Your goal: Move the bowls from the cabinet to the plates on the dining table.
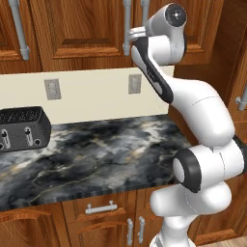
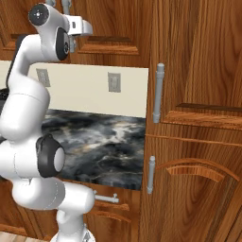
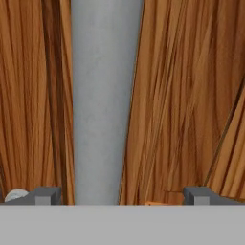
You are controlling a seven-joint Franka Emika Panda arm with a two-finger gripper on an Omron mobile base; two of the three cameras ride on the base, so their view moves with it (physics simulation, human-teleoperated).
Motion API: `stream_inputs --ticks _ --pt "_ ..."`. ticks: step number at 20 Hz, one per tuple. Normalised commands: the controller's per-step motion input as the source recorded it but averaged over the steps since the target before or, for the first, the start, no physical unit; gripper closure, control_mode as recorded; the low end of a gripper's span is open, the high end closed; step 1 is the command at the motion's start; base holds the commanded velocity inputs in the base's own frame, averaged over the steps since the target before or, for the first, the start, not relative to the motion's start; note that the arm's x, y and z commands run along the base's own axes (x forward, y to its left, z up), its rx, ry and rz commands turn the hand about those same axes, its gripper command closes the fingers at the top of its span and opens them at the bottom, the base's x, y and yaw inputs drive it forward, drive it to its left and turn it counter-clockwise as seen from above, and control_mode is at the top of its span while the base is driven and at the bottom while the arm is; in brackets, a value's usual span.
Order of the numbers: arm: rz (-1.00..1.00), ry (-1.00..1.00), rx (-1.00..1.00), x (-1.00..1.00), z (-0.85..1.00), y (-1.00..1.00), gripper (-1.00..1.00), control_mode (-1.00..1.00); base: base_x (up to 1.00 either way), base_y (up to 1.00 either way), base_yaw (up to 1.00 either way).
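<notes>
tool: spread wide, holding nothing
handle: grey bar between the fingertips, just ahead
cabinet: door behind handle

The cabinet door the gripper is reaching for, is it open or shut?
Shut: the cabinet door sits flush, with its grey bar handle between the open gripper fingertips.

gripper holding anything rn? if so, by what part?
Nothing held. The gripper has its jaws open on either side of the cabinet's grey bar handle, not closed on it.
</notes>
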Motion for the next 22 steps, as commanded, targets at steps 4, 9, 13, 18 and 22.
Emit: stream_inputs --ticks 4,9,13,18,22 --pt "0.0 -0.01 0.0 0.22 0.0 0.03 -1.0 -1.0 0.0 0.0 0.0" --pt "0.0 -0.01 0.0 0.22 0.0 0.02 -1.0 -1.0 0.0 0.0 0.0" --pt "0.0 0.0 0.0 0.25 -0.01 0.04 1.0 -1.0 0.0 0.0 0.0" --pt "0.0 -0.02 -0.01 0.06 -0.07 0.06 1.0 -1.0 0.0 0.0 0.0" --pt "0.0 -0.07 -0.01 -0.08 0.0 0.04 1.0 -1.0 0.0 0.0 0.0"
